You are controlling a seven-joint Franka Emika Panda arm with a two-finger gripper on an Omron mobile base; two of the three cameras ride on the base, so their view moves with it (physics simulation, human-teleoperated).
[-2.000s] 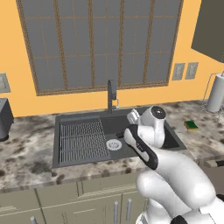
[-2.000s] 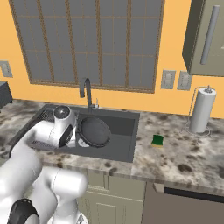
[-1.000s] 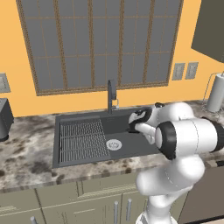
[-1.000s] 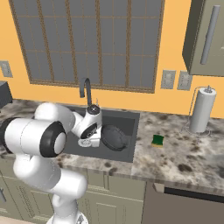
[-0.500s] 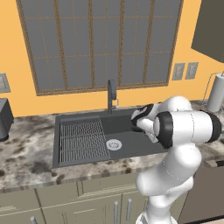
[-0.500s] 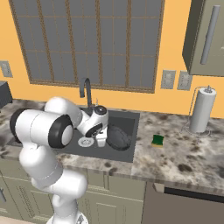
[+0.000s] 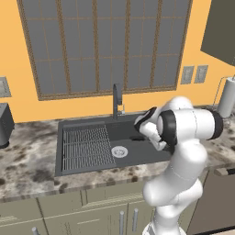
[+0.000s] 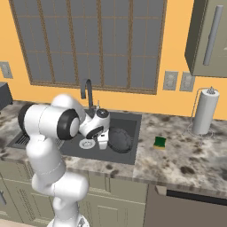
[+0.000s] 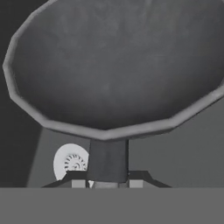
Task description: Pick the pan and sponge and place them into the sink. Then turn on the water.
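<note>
Jaws closed narrowly on the straight black handle of the round dark grey frying pan [image 9: 113, 65], fingertips [image 9: 78, 183] flanking the handle at its base. Pan held over the dark rectangular sink basin [image 8: 128, 156], at its right end, shallow faceted rim facing the hand camera. Round silver drain [image 9: 70, 162] sits below and beside the handle. Ribbed wire draining grid [image 7: 87, 149] occupies the basin's left part. Beyond, on the speckled stone counter [image 8: 186, 155] right of the sink, lies the small yellow sponge with green top [image 8: 160, 142], well apart from the pan.

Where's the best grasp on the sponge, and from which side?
Come straight down on the sponge and pinch its two long side faces. It lies flat, green layer up, on open counter right of the sink, so the sides are free. The gripper is shut on the pan.
</note>
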